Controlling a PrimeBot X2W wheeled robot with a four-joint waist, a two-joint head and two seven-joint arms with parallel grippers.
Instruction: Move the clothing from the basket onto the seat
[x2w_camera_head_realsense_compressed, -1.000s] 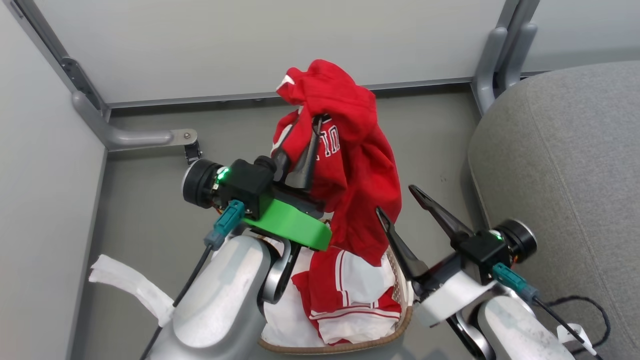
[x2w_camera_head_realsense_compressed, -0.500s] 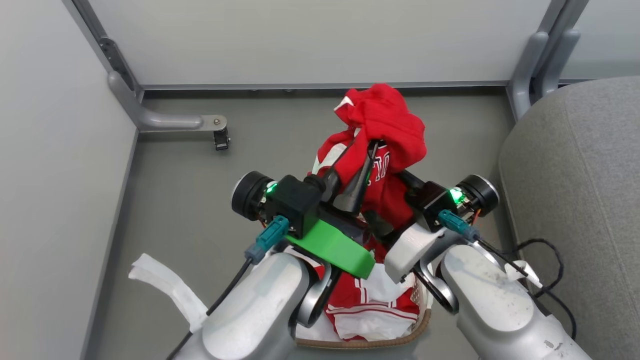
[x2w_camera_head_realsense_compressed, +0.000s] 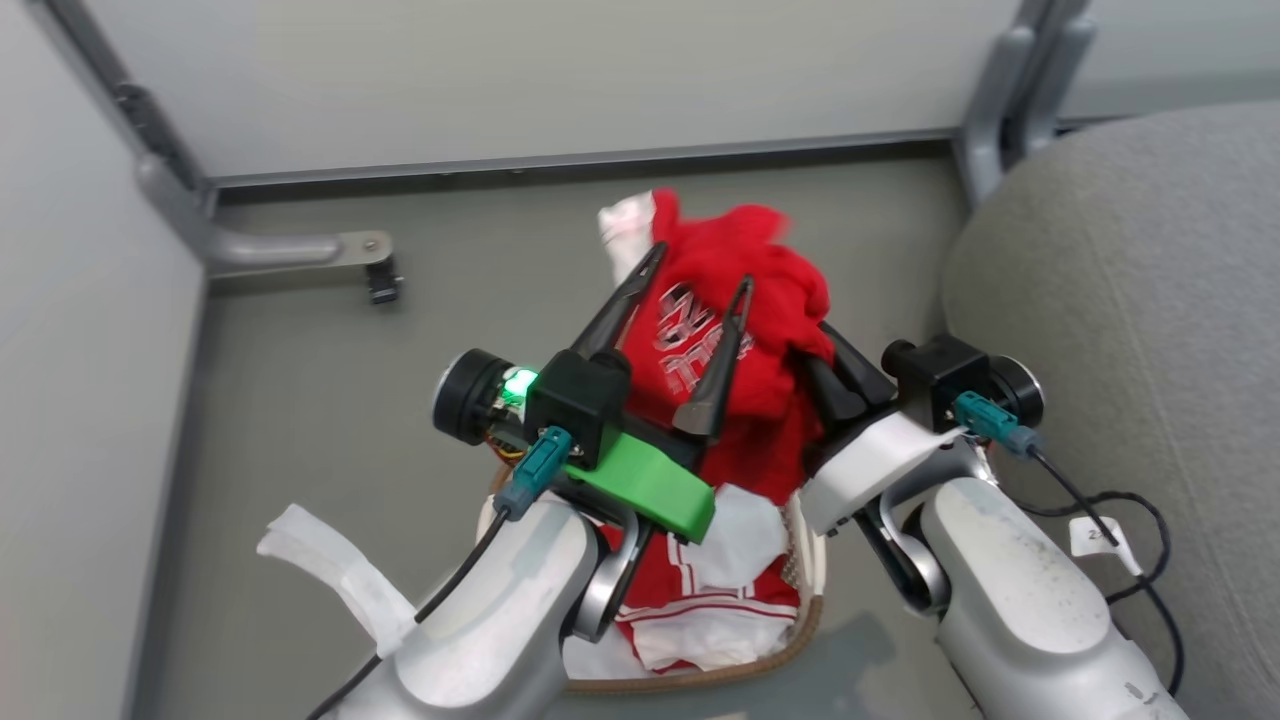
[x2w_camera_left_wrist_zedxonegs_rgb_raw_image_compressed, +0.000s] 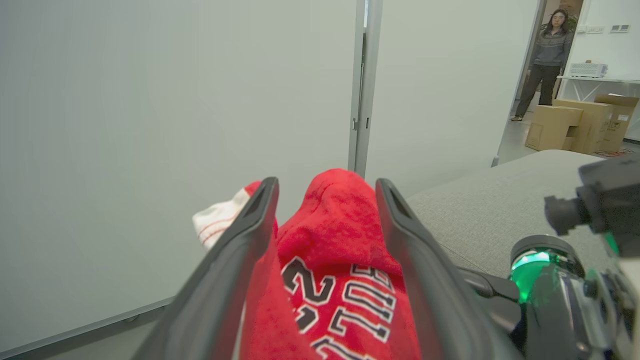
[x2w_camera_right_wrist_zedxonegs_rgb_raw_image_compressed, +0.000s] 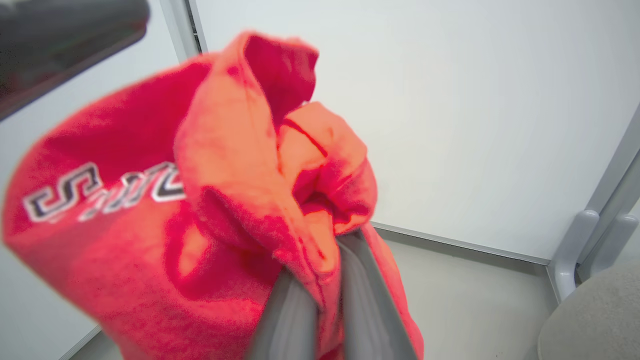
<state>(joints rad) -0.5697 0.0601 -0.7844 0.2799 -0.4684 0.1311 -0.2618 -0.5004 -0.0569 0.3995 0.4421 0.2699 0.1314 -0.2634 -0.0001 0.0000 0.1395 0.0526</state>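
The red jersey (x2w_camera_head_realsense_compressed: 735, 330) with navy-white lettering hangs bunched above the basket (x2w_camera_head_realsense_compressed: 700, 676). My right gripper (x2w_camera_head_realsense_compressed: 822, 362) is shut on its right side; in the right wrist view the fingers (x2w_camera_right_wrist_zedxonegs_rgb_raw_image_compressed: 287, 310) pinch a fold of the jersey (x2w_camera_right_wrist_zedxonegs_rgb_raw_image_compressed: 225, 165). My left gripper (x2w_camera_head_realsense_compressed: 697, 275) stands open, its two fingers on either side of the cloth, as the left wrist view shows around the jersey (x2w_camera_left_wrist_zedxonegs_rgb_raw_image_compressed: 330, 235). A red-white piece with striped trim (x2w_camera_head_realsense_compressed: 700, 600) lies in the basket. The grey seat (x2w_camera_head_realsense_compressed: 1120, 300) is at the right.
Pale partition walls close off the back and left, with a metal foot and caster (x2w_camera_head_realsense_compressed: 380, 285) on the floor. A black cable (x2w_camera_head_realsense_compressed: 1100, 500) trails beside the seat. Far off through a doorway stand a person (x2w_camera_left_wrist_zedxonegs_rgb_raw_image_compressed: 547, 50) and cardboard boxes (x2w_camera_left_wrist_zedxonegs_rgb_raw_image_compressed: 580, 125).
My right gripper came in from the lower right and shut on the jersey. The left gripper, which held the jersey, has opened. The head camera shifted.
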